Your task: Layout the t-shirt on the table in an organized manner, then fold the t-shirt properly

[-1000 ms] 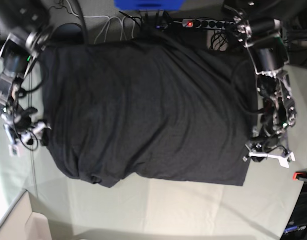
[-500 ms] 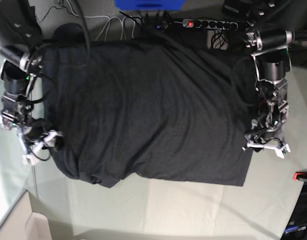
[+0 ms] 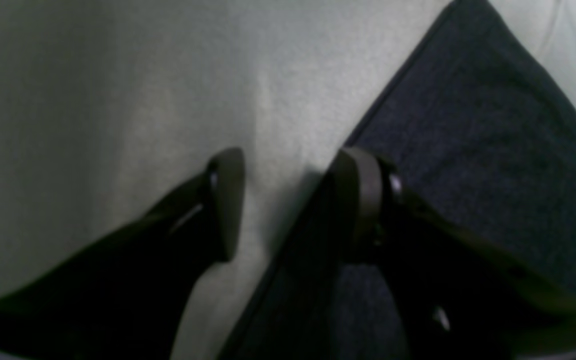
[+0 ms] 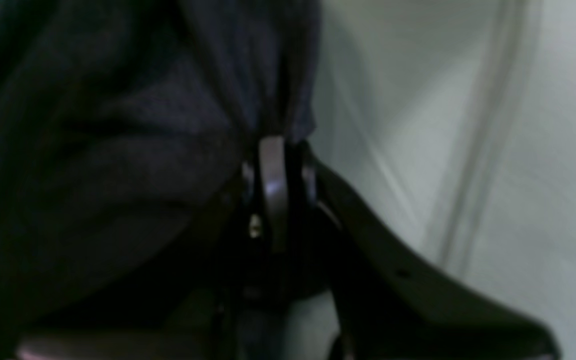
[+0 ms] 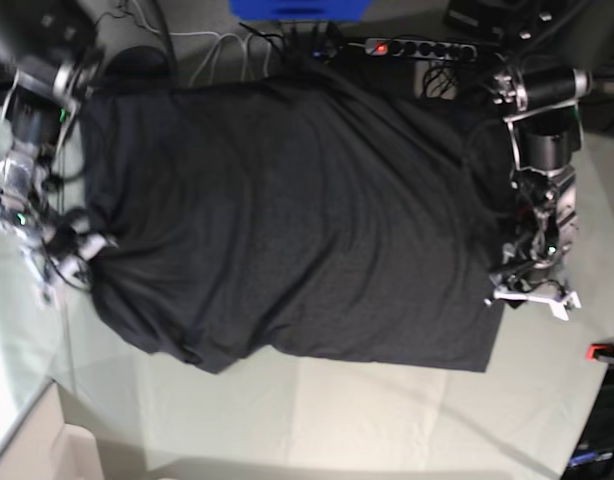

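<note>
T-shirt (image 5: pixel 297 220) lies spread across the table (image 5: pixel 387 420), reaching its far edge; right gripper (image 4: pixel 273 150) fingers clenched on a bunched hem, left gripper (image 3: pixel 288 200) fingers parted astride the opposite edge, ungripped; fabric soft, limp, best taken at hems.

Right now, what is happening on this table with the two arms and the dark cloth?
A two-armed robot is laying out a large charcoal-black fabric t-shirt on the pale grey-green cloth table. The right tool is shut on a bunched edge of the t-shirt. The left tool stands open at the opposite edge, one finger over the table and one over the cloth, gripping nothing. The t-shirt lies mostly spread but wrinkled, and no fold is made yet.
</note>
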You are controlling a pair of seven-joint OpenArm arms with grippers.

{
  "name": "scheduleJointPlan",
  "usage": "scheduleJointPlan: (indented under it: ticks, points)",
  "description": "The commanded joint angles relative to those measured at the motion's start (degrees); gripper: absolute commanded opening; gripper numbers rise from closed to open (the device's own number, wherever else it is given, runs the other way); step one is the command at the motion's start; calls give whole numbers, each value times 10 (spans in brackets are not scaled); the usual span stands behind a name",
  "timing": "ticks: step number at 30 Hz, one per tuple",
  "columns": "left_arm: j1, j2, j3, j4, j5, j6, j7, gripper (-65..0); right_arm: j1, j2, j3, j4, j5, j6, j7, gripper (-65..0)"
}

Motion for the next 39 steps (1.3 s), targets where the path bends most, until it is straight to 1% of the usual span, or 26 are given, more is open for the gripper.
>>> scheduleJointPlan:
  ticks: [1, 5, 8, 10, 12, 16, 19, 21, 23, 24, 25, 28, 31, 34, 35, 37, 39]
  points:
    - [-7, -4, -1, 1, -3, 3, 12, -357, -15, -7, 7, 57, 12, 4, 13, -650]
    - [-7, -4, -1, 1, -3, 3, 12, -356, -132, -55, 25, 248, 12, 4, 13, -650]
    - [-7, -4, -2, 1, -3, 3, 12, -356, -212, -91, 27, 350, 12, 4, 13, -650]
    - [-7, -4, -2, 0, -3, 3, 12, -356, -256, -116, 28, 393, 12, 4, 13, -650]
    - [-6, -4, 0, -1, -3, 2, 12, -357, -303, -133, 28, 424, 12, 4, 13, -650]
    - [-5, -3, 2, -1, 0, 2, 12, -361, -373, -147, 16, 449, 11, 4, 17, -650]
    - [-4, -3, 2, -1, 0, 2, 12, -361, -404, -142, -6, 446, 9, 4, 14, -650]
    - [-4, -3, 1, -1, 0, 2, 12, -361, -415, -131, -15, 446, 9, 4, 14, -650]
    - [-3, -3, 0, -1, -2, 2, 12, -361, -425, -126, -36, 442, 9, 4, 14, -650]
    - [-3, -3, -2, -1, 0, 2, 12, -361, -433, -118, -50, 442, 9, 4, 13, -644]
    - [-3, -4, -2, -1, 0, 2, 12, -361, -444, -109, -67, 442, 9, 4, 13, -621]
    - [-3, -4, -2, -1, 0, 2, 12, -361, -474, -80, -132, 443, 8, 4, 13, -519]
    - [-3, -4, -2, -1, 0, 2, 12, -361, -491, -64, -156, 447, 8, 4, 13, -448]
    - [-3, -4, -2, -1, -1, 2, 12, -361, -484, -56, -148, 453, 8, 4, 14, -415]
    - [-3, -4, -2, -1, 0, 2, 12, -361, -473, -56, -131, 456, 8, 4, 14, -408]
    - [-3, -4, -2, -1, 0, 2, 12, -361, -447, -62, -77, 457, 12, 4, 14, -397]
    - [-3, -4, -2, -1, -1, 2, 12, -361, -405, -82, -22, 456, 12, 4, 14, -385]
